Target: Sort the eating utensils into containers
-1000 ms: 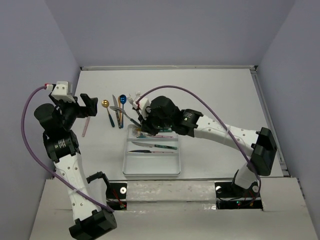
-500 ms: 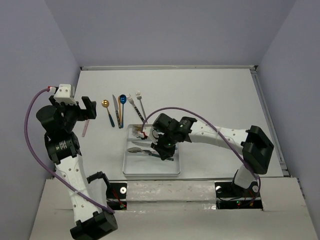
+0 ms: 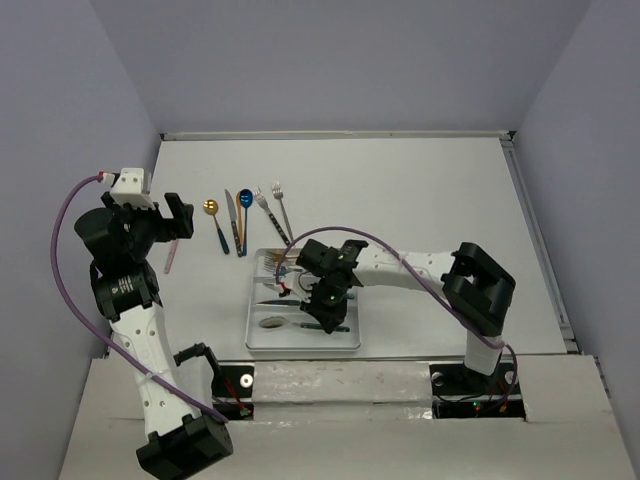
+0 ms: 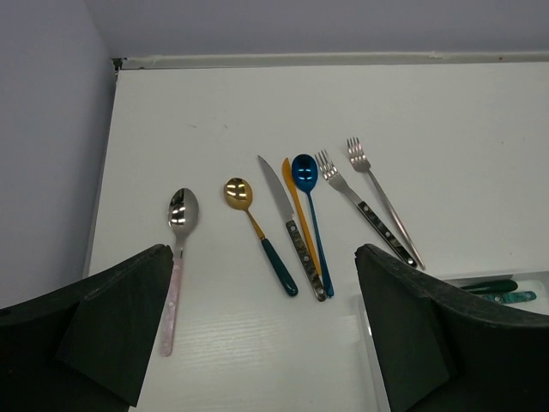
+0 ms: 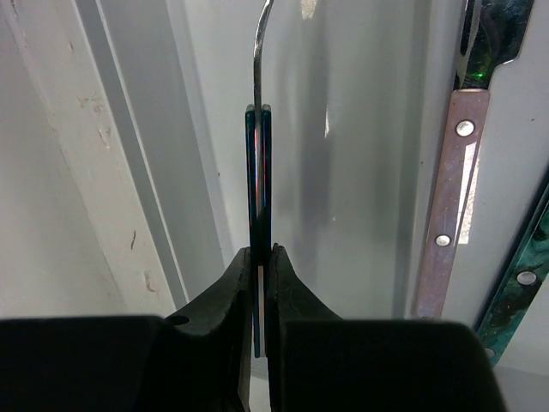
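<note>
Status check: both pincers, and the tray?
Left pincer open, over the table. Right pincer shut on teal-handled spoon, low in the tray, near compartment. Nothing blocking.

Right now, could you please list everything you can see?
Pink-handled spoon: one, silver, table, leftmost.
Gold spoon: one, teal handle, next right.
Silver knife: one, beside gold spoon.
Gold knife: one, beside silver knife.
Blue spoon: one, right of knives.
Forks: two, silver, table, rightmost.
Tray: one, white.
Tray forks: several, far compartment.
Tray knife: at least one, silver blade, middle compartment.
Held spoon: one, teal handle, near compartment.
Table: one, white.
Left gripper: open, above loose utensils.
Right gripper: shut on held spoon.
</note>
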Motion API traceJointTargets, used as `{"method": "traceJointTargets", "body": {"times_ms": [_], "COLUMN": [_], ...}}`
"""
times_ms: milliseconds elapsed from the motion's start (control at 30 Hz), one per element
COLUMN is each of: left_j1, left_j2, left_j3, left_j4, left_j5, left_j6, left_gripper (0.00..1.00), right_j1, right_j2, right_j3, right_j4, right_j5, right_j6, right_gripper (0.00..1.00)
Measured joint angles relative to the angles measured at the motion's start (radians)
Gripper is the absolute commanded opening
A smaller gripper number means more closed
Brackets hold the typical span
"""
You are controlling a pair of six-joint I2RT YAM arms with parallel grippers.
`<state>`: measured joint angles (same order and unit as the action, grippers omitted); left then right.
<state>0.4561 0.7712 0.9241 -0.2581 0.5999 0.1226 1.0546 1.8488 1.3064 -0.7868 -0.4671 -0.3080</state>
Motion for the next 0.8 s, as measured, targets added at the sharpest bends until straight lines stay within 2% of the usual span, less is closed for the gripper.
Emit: {"method": "traceJointTargets", "body": {"times_ms": [100, 133, 200, 567, 633, 800], "left_j1": [0.000, 0.000, 0.000, 0.000, 0.000, 0.000], "left_j2": [0.000, 0.000, 0.000, 0.004, 0.013, 0.146], "left_j3": [0.000, 0.000, 0.000, 0.000, 0.000, 0.000], "left_j4": [0.000, 0.000, 0.000, 0.000, 0.000, 0.009], "left_j5": [0.001, 0.001, 0.002, 0.006, 0.007, -0.050], "left_j6": [0.001, 0.001, 0.001, 0.009, 0.018, 0.098], "left_gripper": [0.99, 0.99, 0.99, 0.99, 0.96, 0.88], "right_j1": [0.000, 0.000, 0.000, 0.000, 0.000, 0.000], "right_j2": [0.018, 0.022, 0.024, 0.024, 0.024, -0.035], "right_j3": [0.011, 0.015, 0.020, 0.029, 0.045, 0.100], "right_j4": [0.001, 0.001, 0.001, 0.002, -0.002, 0.009], "right_j5": [0.015, 0.025, 0.037, 0.098, 0.117, 0.161], "right_j6": [-0.005, -0.004, -0.006, -0.001, 0.009, 0.058], "right_gripper": [0.28, 0.36, 0.40, 0.40, 0.40, 0.43]}}
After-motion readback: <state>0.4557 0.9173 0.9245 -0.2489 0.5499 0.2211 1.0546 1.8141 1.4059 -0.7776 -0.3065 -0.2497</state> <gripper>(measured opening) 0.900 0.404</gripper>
